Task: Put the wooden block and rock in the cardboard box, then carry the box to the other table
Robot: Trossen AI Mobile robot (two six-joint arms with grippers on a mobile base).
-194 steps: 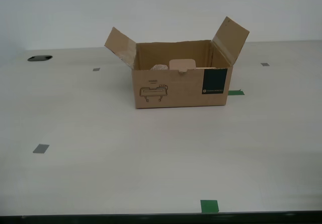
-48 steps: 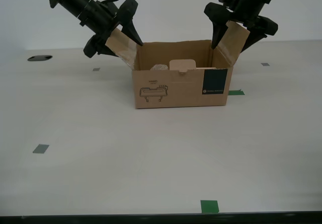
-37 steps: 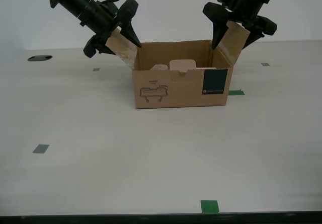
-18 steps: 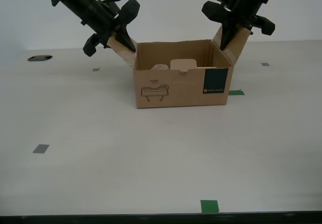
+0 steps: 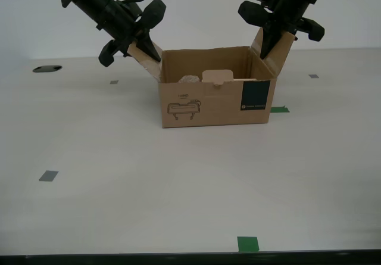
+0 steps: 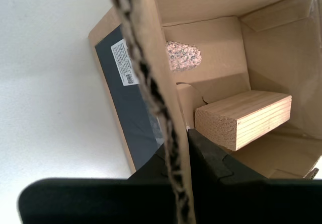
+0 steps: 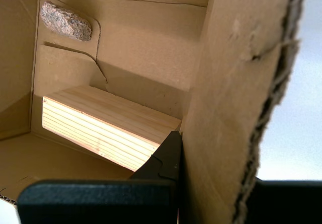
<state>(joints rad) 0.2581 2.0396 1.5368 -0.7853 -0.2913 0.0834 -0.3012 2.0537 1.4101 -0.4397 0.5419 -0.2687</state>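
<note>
The cardboard box [image 5: 208, 107] stands on the off-white table [image 5: 178, 187], open, with both side flaps up. Inside lie the wooden block [image 6: 246, 116] [image 7: 105, 128] and the rock [image 6: 183, 56] [image 7: 65, 21]; the exterior view shows only the rock's top [image 5: 189, 79] behind the front wall. My first gripper [image 5: 143, 43] [image 7: 216, 158] is shut on the flap at the exterior view's left. My second gripper [image 5: 275, 36] [image 6: 176, 148] is shut on the flap at the exterior view's right.
Green tape marks lie beside the box [image 5: 278, 109] and near the table's front edge [image 5: 247, 243]. Grey tape squares [image 5: 48, 175] [image 5: 114, 82] [image 5: 313, 75] dot the top. A dark oval hole [image 5: 46, 69] sits at the exterior view's far left.
Five seconds ago no arm was in view. One second ago both grippers stood open astride the flaps; now each has shut on its flap, and the box has nudged slightly.
</note>
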